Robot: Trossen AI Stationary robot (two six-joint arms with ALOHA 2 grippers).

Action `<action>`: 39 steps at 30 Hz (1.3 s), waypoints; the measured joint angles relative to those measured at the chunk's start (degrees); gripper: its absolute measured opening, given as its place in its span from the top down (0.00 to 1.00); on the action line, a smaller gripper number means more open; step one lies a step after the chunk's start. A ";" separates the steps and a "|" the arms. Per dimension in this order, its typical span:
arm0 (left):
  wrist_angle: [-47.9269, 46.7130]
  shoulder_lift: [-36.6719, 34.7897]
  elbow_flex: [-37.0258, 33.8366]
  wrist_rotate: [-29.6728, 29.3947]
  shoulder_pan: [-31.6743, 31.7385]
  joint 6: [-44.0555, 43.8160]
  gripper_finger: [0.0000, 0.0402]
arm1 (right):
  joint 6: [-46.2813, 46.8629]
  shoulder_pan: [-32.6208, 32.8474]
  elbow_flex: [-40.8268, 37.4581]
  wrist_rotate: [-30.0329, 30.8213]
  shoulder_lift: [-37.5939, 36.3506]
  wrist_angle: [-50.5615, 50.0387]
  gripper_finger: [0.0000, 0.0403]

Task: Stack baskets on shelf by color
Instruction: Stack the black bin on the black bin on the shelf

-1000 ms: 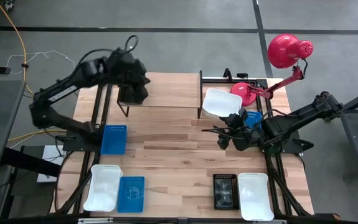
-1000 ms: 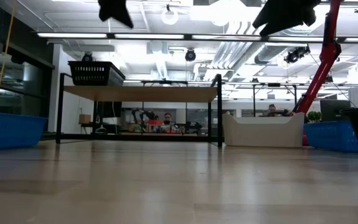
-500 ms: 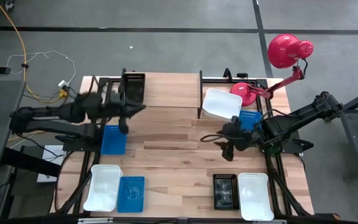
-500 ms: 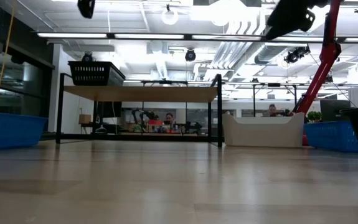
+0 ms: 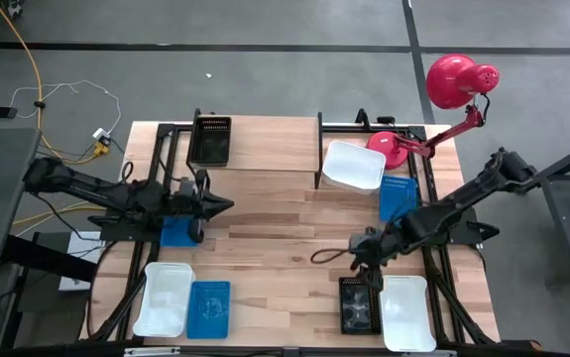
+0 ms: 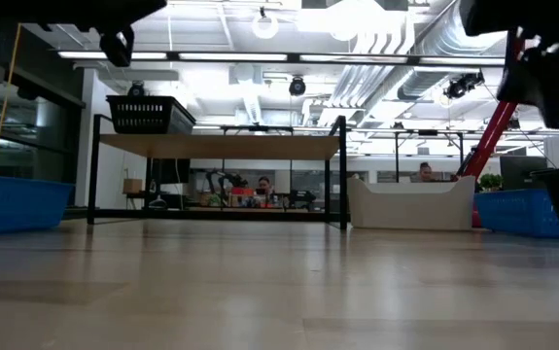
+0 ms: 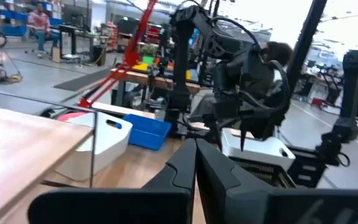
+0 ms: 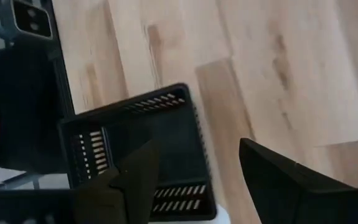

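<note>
One black basket [image 5: 212,139] is sitting on the shelf [image 5: 265,145]; another black basket [image 5: 358,303] is lying by a white one [image 5: 405,312], with blue baskets [image 5: 208,308] lying on the surface [image 5: 275,248]

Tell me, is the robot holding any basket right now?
No. The right gripper is open above the black basket, not gripping it. The left gripper is shut and empty.

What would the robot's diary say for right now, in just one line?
left gripper: shut, empty, over table beside shelf | right gripper: open above black basket | second black basket: on shelf
</note>
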 joint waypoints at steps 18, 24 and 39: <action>-0.13 7.76 0.00 -19.11 -14.48 2.56 1.00 | 2.68 4.86 0.02 5.78 11.96 0.50 0.48; -0.11 10.76 0.02 -19.40 -14.89 0.11 1.00 | 3.76 4.88 0.02 5.55 12.02 0.59 0.48; 1.45 11.18 0.02 -16.57 -14.89 0.09 1.00 | 3.12 4.88 0.02 7.96 12.02 1.72 0.78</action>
